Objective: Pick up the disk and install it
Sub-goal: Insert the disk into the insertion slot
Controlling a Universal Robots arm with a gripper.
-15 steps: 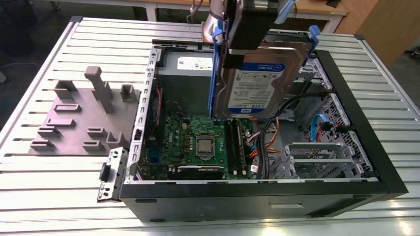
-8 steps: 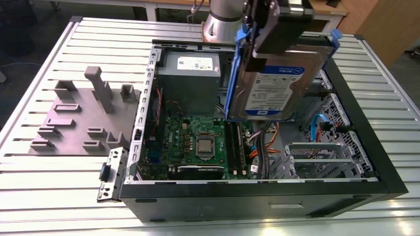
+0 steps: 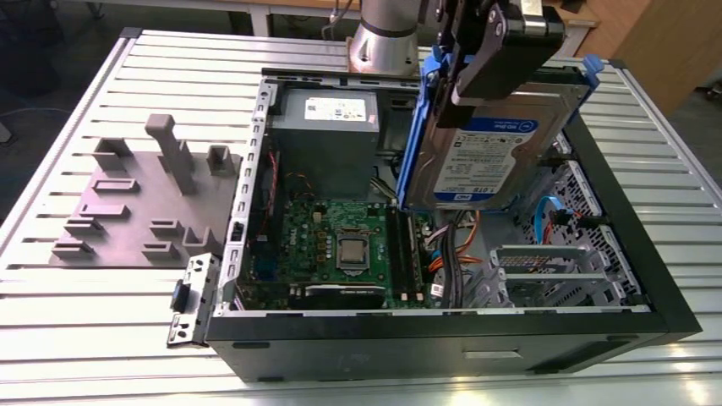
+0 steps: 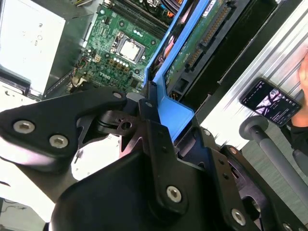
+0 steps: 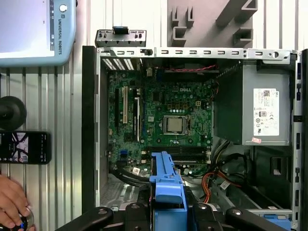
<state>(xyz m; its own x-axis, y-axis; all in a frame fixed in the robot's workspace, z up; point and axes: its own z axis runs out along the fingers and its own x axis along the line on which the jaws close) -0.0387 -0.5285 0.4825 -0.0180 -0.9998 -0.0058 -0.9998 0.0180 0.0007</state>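
Silver-grey disk: in its blue carrier, upright, hanging over the open case, label facing the exterior view.
Claw: above the case, pressed onto the disk's upper end, one finger on each face; the disk hangs straight down from it.
Grip close up: in the second wrist view black fingers pinch the carrier's blue end, nothing between them but the disk.
Under the disk: its lower edge is over the cables, between board and drive cage; contact cannot be told.
Inside the case: power supply at the far end.
Outside the case: grey fixture plate at the exterior view's left; phone and a hand on the slatted table.
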